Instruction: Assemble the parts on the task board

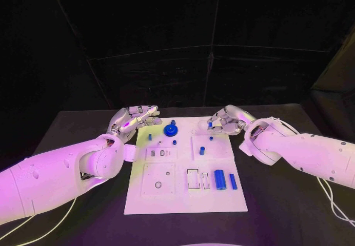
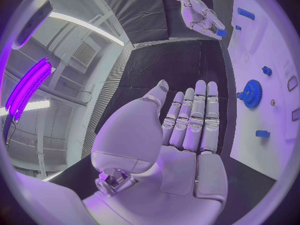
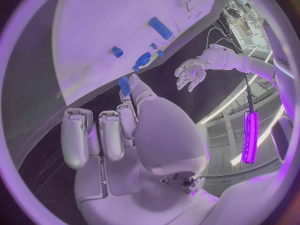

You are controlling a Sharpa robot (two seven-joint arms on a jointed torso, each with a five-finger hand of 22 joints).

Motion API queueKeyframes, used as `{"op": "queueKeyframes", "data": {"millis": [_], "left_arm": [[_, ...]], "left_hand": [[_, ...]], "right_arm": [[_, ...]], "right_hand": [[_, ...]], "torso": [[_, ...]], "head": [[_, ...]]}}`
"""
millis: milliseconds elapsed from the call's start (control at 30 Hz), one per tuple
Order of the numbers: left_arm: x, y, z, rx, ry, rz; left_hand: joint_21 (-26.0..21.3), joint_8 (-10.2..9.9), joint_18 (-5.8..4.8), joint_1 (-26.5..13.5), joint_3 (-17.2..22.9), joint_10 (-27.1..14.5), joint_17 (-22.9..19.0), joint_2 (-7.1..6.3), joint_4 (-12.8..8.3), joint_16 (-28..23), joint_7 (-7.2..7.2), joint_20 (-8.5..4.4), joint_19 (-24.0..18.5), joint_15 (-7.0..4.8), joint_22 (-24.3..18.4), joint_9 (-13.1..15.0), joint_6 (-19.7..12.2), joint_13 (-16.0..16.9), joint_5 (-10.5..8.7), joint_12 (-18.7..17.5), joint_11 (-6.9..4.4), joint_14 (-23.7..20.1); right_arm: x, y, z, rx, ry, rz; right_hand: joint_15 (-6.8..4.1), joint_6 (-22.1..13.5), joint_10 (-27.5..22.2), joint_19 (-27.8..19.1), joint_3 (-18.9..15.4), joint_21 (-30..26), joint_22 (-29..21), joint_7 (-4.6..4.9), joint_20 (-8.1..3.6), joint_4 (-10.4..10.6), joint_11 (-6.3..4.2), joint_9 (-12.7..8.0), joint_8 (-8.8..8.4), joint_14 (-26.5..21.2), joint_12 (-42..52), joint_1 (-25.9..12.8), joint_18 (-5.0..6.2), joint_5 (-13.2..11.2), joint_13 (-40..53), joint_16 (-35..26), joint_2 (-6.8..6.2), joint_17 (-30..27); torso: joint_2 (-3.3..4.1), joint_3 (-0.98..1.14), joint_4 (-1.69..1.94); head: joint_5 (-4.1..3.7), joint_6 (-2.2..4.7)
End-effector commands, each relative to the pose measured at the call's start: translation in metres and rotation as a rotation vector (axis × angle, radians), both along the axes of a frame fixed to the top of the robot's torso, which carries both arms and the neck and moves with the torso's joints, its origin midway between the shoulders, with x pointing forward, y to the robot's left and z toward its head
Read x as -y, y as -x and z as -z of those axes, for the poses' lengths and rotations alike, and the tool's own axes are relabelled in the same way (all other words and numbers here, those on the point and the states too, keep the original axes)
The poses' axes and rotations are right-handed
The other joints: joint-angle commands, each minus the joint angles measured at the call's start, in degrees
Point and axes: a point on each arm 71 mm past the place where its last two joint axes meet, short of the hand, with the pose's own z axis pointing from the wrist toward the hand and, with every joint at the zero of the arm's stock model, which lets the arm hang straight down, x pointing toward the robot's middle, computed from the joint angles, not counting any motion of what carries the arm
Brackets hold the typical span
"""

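One white board [image 1: 185, 202] at mid-table; on it one blue gear [image 1: 171, 130] near the far edge, two blue cylinders [image 1: 220, 179] lying side by side toward the near right, and four small blue pegs, one [image 1: 202, 150] right of the gear; one more small blue part [image 3: 124, 85] pinched at the right hand's [image 1: 224, 121] fingertips, over the board's far right corner; left hand [image 1: 134, 119] flat, fingers straight, holding nothing, just off the board's far left corner; bare board along the near edge; black table [image 1: 288, 205]; dark drapes behind.
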Motion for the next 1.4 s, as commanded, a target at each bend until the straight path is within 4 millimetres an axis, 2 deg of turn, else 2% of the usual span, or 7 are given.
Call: {"op": "queueKeyframes", "data": {"millis": [33, 233, 500, 600, 767, 1067, 1400], "left_arm": [[0.001, -0.001, -0.001, 0.008, 0.004, 0.003], [0.0, -0.001, -0.001, 0.009, 0.002, -0.002], [-0.003, -0.002, -0.002, 0.013, -0.001, -0.01], [-0.005, -0.003, -0.002, 0.015, -0.003, -0.015], [-0.005, -0.003, -0.003, 0.017, -0.004, -0.017], [-0.004, -0.003, -0.003, 0.016, -0.004, -0.016], [-0.002, -0.004, -0.002, 0.016, -0.002, -0.012]], "left_hand": [[-0.3, -0.3, 0.34, 0.4, 0.0, 0.4, 0.1, 0.16, -0.2, -0.3, 0.0, -0.01, 0.3, 0.01, -0.1, -0.1, 0.6, -0.1, 0.21, -0.3, -0.01, 0.5], [-0.3, -0.3, 0.34, 0.4, 0.0, 0.4, 0.1, 0.17, -0.2, -0.3, 0.01, -0.01, 0.3, 0.01, -0.1, -0.1, 0.6, -0.1, 0.21, -0.3, 0.0, 0.5], [-0.3, -0.4, 0.33, 0.3, 0.0, 0.4, 0.1, 0.35, -0.2, -0.3, 0.04, -0.01, 0.3, 0.02, -0.1, -0.1, 0.6, -0.1, 0.2, -0.3, 0.01, 0.6], [-0.3, -0.4, 0.33, 0.3, 0.0, 0.4, 0.1, 0.35, -0.2, -0.3, 0.04, -0.01, 0.3, 0.02, -0.1, -0.1, 0.6, -0.1, 0.2, -0.3, 0.01, 0.6], [-0.3, -0.4, 0.33, 0.3, 0.1, 0.4, 0.1, 0.42, -0.2, -0.4, 0.03, -0.01, 0.3, 0.02, -0.1, -0.1, 0.6, -0.1, 0.21, -0.4, 0.02, 0.6], [-0.3, -0.4, 0.33, 0.3, 0.1, 0.4, 0.1, 0.43, -0.2, -0.4, 0.03, -0.01, 0.3, 0.02, -0.1, -0.1, 0.6, -0.1, 0.21, -0.4, 0.01, 0.6], [-0.3, -0.4, 0.33, 0.3, 0.1, 0.5, 0.1, 0.4, -0.2, -0.4, 0.03, -0.01, 0.3, 0.02, -0.1, -0.1, 0.6, -0.1, 0.2, -0.4, 0.01, 0.6]], "right_arm": [[-0.021, 0.007, -0.005, 0.006, 0.006, 0.026], [-0.063, 0.013, -0.007, 0.029, 0.049, -0.083], [-0.108, 0.013, 0.002, 0.026, 0.109, -0.154], [-0.122, 0.015, 0.01, 0.002, 0.134, -0.181], [-0.138, 0.018, 0.021, -0.02, 0.168, -0.212], [-0.152, 0.025, 0.036, -0.035, 0.205, -0.216], [-0.164, 0.03, 0.046, -0.033, 0.215, -0.223]], "right_hand": [[-0.4, 1.3, 0.8, 0.6, 0.5, 0.5, 8.2, -1.06, -0.32, 0.2, -0.99, 0.3, 0.4, 3.7, -0.4, -0.1, -0.5, -0.1, 0.2, -0.3, 0.83, 3.9], [-0.42, 1.3, 1.0, 0.8, 1.0, 0.5, 8.4, -1.12, -0.35, 0.4, -1.03, 0.3, 0.27, 3.7, -0.4, -0.8, -0.55, -1.8, 0.3, -0.3, 0.63, 4.0], [-0.44, 1.3, 0.9, 0.8, 1.2, 0.5, 8.4, -1.15, -0.36, 0.3, -1.05, 0.3, 0.27, 3.6, -0.6, -0.8, -0.55, -1.9, 0.0, -0.4, 0.6, 3.7], [-0.45, 1.3, 0.7, 0.7, 1.3, 0.5, 8.3, -1.11, -0.37, 0.3, -1.04, 0.3, 0.2, 3.6, -0.8, -0.9, -0.53, -1.8, -0.1, -0.5, 0.46, 3.6], [-0.43, 1.2, 0.7, 0.7, 1.3, 0.5, 8.3, -1.06, -0.37, 0.3, -1.01, 0.2, 0.13, 3.6, -0.9, -1.0, -0.51, -1.7, -0.2, -0.5, 0.32, 3.5], [-0.43, 1.2, 0.6, 0.7, 1.9, 0.5, 8.3, -1.05, -0.37, 0.0, -1.0, 0.2, 0.05, 3.6, -1.0, -1.0, -0.51, -0.9, -0.2, -0.6, 0.03, 3.5], [-0.42, 1.2, 0.7, 0.7, 2.1, 0.5, 8.3, -1.01, -0.37, -0.1, -0.98, 0.2, 0.0, 3.6, -1.1, -1.1, -0.52, -0.5, -0.2, -0.6, -0.26, 3.5]], "torso": [[-0.16, -0.08, 0.06], [-0.47, -0.3, 0.08], [-0.95, -0.88, 0.62], [-0.94, -0.75, 0.59], [-0.98, -0.86, 0.68], [-0.85, -0.61, 0.19], [-0.87, -0.59, 0.37]], "head": [[0.26, -0.18], [0.78, -0.62], [1.88, -1.51], [2.28, -1.67], [2.61, -1.72], [3.08, -2.03], [3.1, -2.18]]}}
